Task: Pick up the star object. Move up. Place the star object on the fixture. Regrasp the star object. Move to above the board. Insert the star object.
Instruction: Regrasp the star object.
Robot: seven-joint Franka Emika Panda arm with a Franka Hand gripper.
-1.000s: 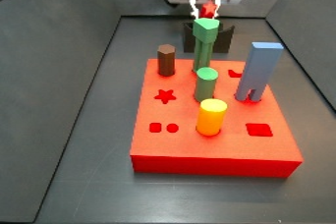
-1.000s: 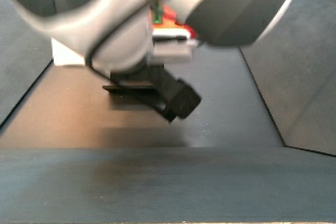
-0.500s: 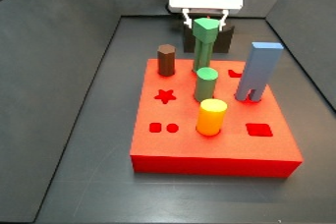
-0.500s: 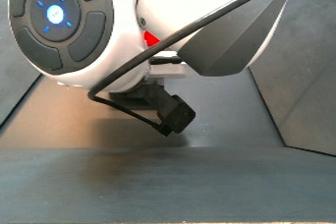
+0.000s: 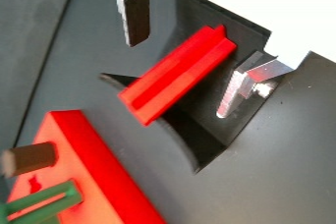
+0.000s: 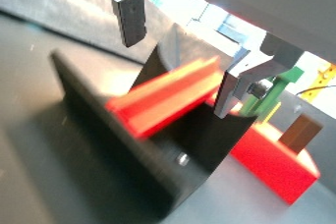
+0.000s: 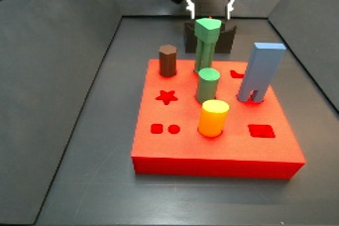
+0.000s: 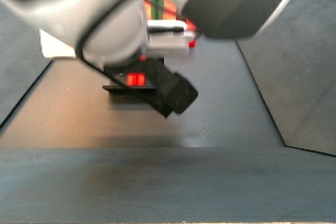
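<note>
The star object (image 5: 184, 71), a bright red ridged bar, lies tilted on the fixture (image 5: 197, 135). It also shows in a wrist view (image 6: 164, 95) on the dark fixture (image 6: 118, 144). My gripper (image 5: 184, 51) is open, with one finger (image 5: 132, 12) on each side of the bar and neither touching it. In a side view the gripper (image 7: 211, 10) hangs at the back over the fixture (image 7: 229, 40), behind the board (image 7: 172, 146). The star object is hidden there by a tall green peg (image 7: 208, 38).
On the board stand a brown peg (image 7: 169, 60), a short green peg (image 7: 208, 83), a yellow cylinder (image 7: 213, 118) and a tall blue-grey block (image 7: 265, 71). A star-shaped hole (image 7: 167, 97) lies near its left side. The arm covers the upper part of one side view (image 8: 132, 12).
The gripper has opened and let go of the star object, which now rests on the fixture. The gripper has risen a little.
</note>
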